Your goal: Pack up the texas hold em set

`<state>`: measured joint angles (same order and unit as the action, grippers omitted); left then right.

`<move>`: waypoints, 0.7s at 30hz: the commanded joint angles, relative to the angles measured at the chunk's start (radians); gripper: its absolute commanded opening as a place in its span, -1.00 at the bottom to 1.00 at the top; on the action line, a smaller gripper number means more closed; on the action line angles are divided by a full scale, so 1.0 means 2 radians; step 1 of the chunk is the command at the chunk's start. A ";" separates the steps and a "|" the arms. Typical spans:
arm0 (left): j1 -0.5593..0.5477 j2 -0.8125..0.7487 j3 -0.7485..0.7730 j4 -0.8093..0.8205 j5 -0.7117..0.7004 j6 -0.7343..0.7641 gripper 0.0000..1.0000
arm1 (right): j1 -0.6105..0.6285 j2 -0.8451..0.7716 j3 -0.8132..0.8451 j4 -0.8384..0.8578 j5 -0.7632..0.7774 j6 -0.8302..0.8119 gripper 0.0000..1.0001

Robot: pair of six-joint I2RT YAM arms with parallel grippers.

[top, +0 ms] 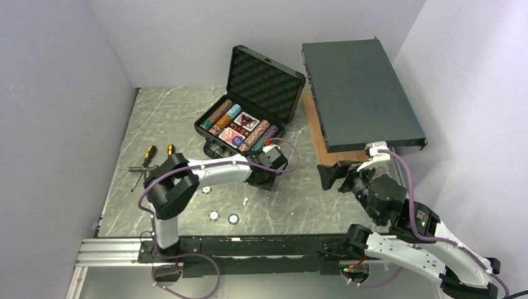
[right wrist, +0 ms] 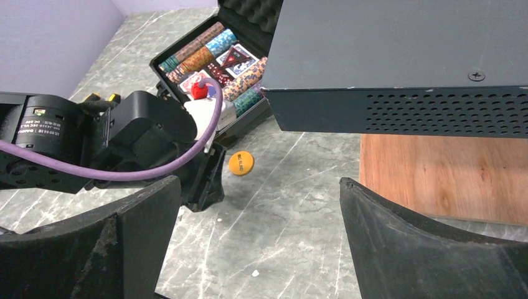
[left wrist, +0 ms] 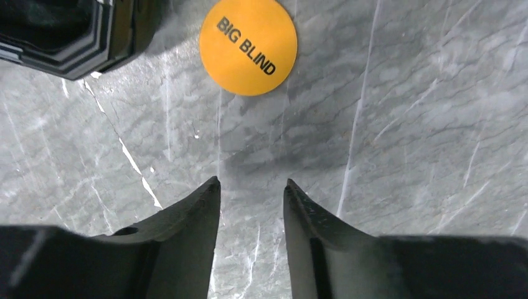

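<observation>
The small black case (top: 264,81) stands open, lid up, with rows of multicoloured chips (top: 219,116) and card decks (top: 238,129) in its tray; it also shows in the right wrist view (right wrist: 205,53). An orange round "BIG BLIND" button (left wrist: 248,47) lies flat on the table just in front of the case corner (left wrist: 68,37); the right wrist view shows the button (right wrist: 240,163) too. My left gripper (left wrist: 252,187) is open and empty, low over the table a little short of the button. My right gripper (right wrist: 261,193) is open wide and empty, above the table.
Three small round buttons (top: 206,190) (top: 214,215) (top: 233,218) lie near the left arm's base. Yellow-and-black-handled screwdrivers (top: 149,152) and pliers (top: 140,169) lie at the left. The large dark grey box (top: 361,93) overhangs a wooden board (top: 324,146) at the right.
</observation>
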<state>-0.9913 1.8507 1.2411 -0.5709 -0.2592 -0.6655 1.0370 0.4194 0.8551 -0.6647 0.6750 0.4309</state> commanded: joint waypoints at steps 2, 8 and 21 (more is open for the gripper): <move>0.005 -0.015 0.023 0.028 -0.013 0.026 0.19 | 0.000 0.002 0.003 0.009 0.005 0.000 0.99; 0.034 0.054 0.119 -0.070 -0.060 -0.100 0.99 | 0.000 0.002 0.004 0.008 0.005 0.001 0.99; 0.045 0.097 0.190 -0.169 -0.098 -0.326 0.88 | 0.000 -0.010 -0.002 0.006 0.012 0.001 0.99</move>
<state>-0.8932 2.0613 1.5955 -0.8410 -0.3954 -1.1511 1.0370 0.4156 0.8551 -0.6651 0.6762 0.4309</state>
